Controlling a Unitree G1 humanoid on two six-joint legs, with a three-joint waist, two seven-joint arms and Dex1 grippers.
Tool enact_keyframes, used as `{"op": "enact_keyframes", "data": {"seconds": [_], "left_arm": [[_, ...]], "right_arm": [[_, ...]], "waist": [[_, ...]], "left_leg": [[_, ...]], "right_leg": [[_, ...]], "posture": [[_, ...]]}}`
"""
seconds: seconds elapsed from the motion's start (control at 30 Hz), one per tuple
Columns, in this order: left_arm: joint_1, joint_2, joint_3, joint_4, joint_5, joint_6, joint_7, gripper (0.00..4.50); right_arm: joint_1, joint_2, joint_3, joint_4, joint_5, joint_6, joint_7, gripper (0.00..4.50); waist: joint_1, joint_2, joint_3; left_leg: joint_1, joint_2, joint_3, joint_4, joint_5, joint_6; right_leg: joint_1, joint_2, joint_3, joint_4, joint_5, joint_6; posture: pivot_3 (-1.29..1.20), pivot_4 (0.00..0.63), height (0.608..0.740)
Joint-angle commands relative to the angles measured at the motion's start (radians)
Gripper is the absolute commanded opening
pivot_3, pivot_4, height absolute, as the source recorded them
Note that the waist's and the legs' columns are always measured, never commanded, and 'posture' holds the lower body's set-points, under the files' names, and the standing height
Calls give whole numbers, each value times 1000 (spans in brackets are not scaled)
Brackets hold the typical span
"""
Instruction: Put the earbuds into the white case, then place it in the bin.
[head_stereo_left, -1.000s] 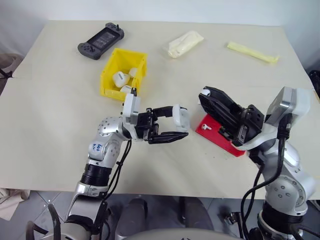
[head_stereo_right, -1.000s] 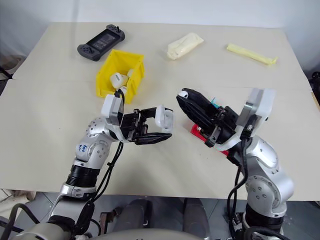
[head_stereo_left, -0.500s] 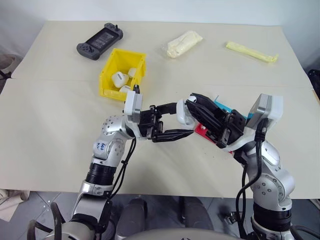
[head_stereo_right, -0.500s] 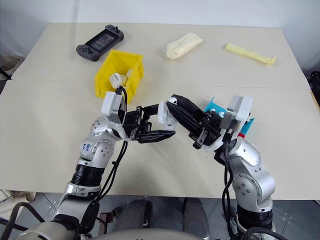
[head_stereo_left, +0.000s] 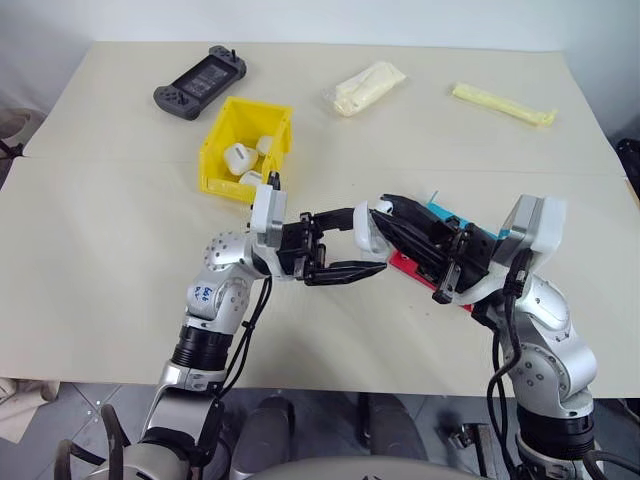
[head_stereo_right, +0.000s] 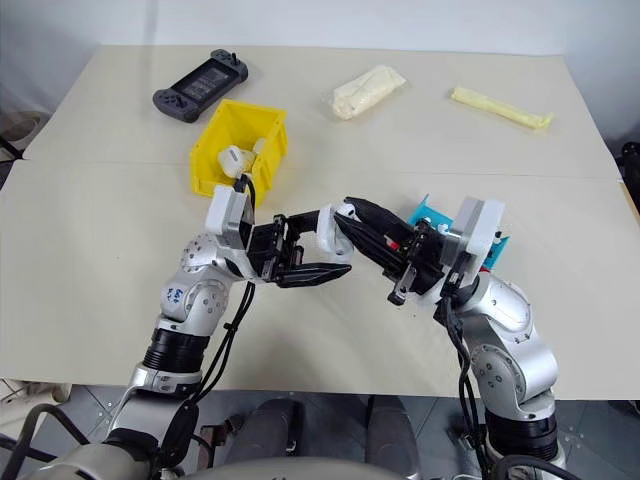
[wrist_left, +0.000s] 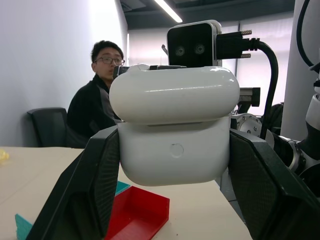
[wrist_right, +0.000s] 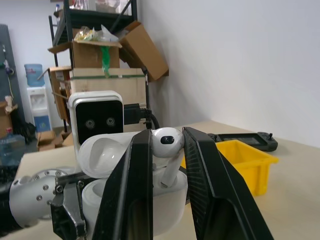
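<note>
The white case (wrist_left: 174, 131) sits clamped between the two black fingers of the left gripper (head_stereo_left: 352, 243), held above the table (head_stereo_left: 120, 250) with its hinged lid tipped open. The right gripper (wrist_right: 167, 150) pinches one of the earbuds (wrist_right: 168, 141) by its head, the stem pointing down into the open case; how far the stem sits inside the well cannot be made out. In the head views the right fingers (head_stereo_right: 372, 225) meet the case and cover its opening, so the case interior stays hidden there.

The bin (head_stereo_left: 222, 142), bright yellow, stands farther back on the table and holds several small white objects (head_stereo_left: 240, 157), too small to identify. A flat red and blue tray (head_stereo_right: 432, 216) lies under the right arm, mostly covered by it; its contents cannot be seen.

Beyond the bin lie a dark handheld game console (head_stereo_left: 200, 81), a pale cream plastic bag (head_stereo_left: 368, 87) and a yellow strip (head_stereo_left: 503, 104).

In the left wrist view a seated person (wrist_left: 98, 102) appears behind the case, partly cut off by it.
</note>
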Motion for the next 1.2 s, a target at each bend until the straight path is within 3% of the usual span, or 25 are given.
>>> {"op": "enact_keyframes", "data": {"seconds": [0.03,1.03,1.2], "left_arm": [[-37,-25,14,-37,-23,-35,11,2824],[-67,-77,10,0,-9,-102,-22,2824],[-71,-84,12,7,-3,-110,-25,2824]], "right_arm": [[18,-38,46,19,-44,-17,55,514],[-32,-105,78,85,41,71,88,514],[-49,-118,64,81,79,100,78,2162]], "waist": [[0,0,0],[0,0,0],[1,0,0]], "left_leg": [[0,0,0,0,0,0],[0,0,0,0,0,0],[0,0,0,0,0,0]], "right_leg": [[0,0,0,0,0,0],[0,0,0,0,0,0],[0,0,0,0,0,0]], "posture": [[0,150,740],[0,150,740],[0,150,740]]}}
